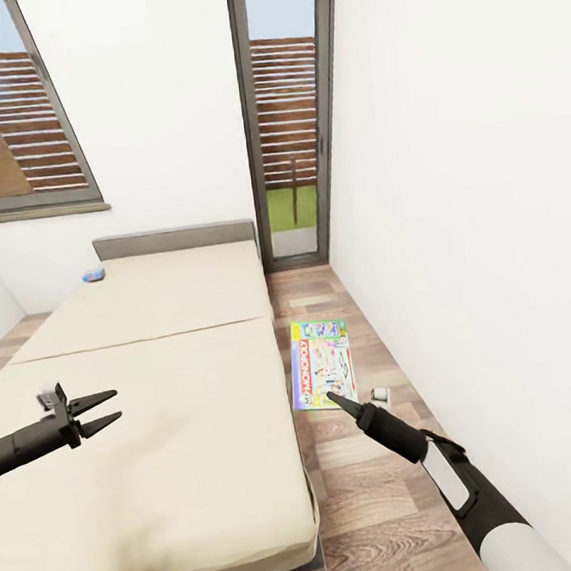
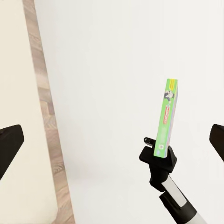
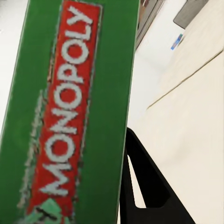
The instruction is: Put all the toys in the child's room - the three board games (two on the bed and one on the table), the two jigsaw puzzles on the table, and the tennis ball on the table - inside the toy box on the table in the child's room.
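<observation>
Head view, nearest stuff first:
Right gripper (image 1: 334, 397): clamped on the green board game (image 1: 321, 363), grabbing it at its near edge. The left wrist view shows it best, with the box (image 2: 167, 116) standing on edge above the right gripper (image 2: 157, 154).
Green board game: held out over the wood floor (image 1: 371, 477), in the strip between the bed (image 1: 157, 401) and the white wall (image 1: 479, 217). The right wrist view has the MONOPOLY side (image 3: 70, 107) right up close, with one dark finger (image 3: 149, 186) beside it.
Left gripper (image 1: 102, 410): fingers spread apart, nothing between them, hanging over the near part of the beige mattress.
Bed: plain mattress with a seam across the middle and a low grey headboard (image 1: 174, 239) at the far end.
Blue board game (image 1: 93, 274): small, lying on the far left corner of the mattress, just beside the headboard.
Far end: tall glass door (image 1: 287, 121) past the bed, and a window (image 1: 28, 109) at the left.
</observation>
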Robot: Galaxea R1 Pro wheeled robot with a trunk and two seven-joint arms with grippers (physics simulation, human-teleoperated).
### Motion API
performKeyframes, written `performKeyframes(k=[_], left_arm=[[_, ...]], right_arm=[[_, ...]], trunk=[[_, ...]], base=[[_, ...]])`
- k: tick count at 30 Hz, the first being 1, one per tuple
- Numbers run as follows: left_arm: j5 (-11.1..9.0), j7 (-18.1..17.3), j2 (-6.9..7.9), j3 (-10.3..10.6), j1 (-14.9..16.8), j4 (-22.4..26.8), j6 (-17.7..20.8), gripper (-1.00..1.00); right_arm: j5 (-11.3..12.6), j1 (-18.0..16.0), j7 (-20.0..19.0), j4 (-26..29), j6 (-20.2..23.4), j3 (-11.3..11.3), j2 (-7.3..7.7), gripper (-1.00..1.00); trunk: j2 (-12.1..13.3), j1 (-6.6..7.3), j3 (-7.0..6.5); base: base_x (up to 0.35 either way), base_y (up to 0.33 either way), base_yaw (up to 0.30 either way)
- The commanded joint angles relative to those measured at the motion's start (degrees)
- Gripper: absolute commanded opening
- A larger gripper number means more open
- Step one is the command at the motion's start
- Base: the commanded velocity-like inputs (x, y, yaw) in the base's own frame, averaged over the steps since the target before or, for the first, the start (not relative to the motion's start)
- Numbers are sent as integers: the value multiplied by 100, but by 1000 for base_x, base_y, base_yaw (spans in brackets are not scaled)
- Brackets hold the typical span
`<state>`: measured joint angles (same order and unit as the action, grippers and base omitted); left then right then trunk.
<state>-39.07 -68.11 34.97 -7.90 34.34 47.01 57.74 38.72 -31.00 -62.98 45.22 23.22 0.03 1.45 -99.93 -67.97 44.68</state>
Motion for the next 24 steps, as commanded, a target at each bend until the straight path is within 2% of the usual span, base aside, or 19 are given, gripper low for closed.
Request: performKeyframes(k=[1,13,20,22,24], left_arm=[[-4,-11,1,-1,2,0,31,100],[0,-10,-6,-1,2,-6,28,100],[5,-9,-7,-1,2,-5,27,100],[5,-8,-7,-1,2,-2,27,100],[5,-9,-7,4,2,-3,27,100]], right_arm=[[31,-3,-6,-3,49,0,0,-100],[36,-2,5,-3,37,-3,-4,-100],[32,-2,11,-30,-133,-3,-5,-100],[36,-2,120,-35,-137,-3,-5,-100],[41,-2,459,-23,-125,-6,-1,-100]], trunk=[[39,23,-20],[521,287,-258],[801,440,-384],[882,484,-419],[962,528,-455]], base=[[0,0,-49],[0,0,-13],[0,0,0],[0,0,0],[0,0,0]])
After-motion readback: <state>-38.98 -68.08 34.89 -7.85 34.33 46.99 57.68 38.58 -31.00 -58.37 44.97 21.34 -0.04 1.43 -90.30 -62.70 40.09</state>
